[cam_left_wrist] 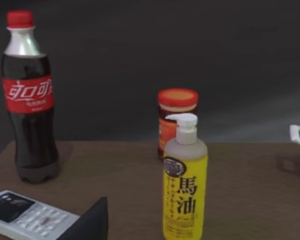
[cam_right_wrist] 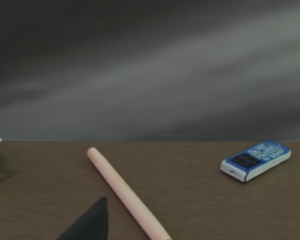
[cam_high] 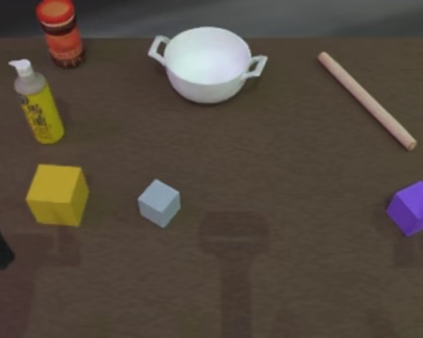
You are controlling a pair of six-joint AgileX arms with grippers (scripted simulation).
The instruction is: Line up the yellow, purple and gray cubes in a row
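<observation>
Three cubes unaligned | purple cube (cam_high: 413,207) far right of gray cube (cam_high: 159,203), yellow cube (cam_high: 57,194) left | risk: our reach clips pump bottle (cam_high: 38,104) | claw state: cannot tell

Cubes: yellow cube (cam_high: 56,194), gray cube (cam_high: 158,203), purple cube (cam_high: 413,208).

Rendered simulation tabletop, brown table (cam_high: 289,211), blank grey backdrop, scattered props
</observation>
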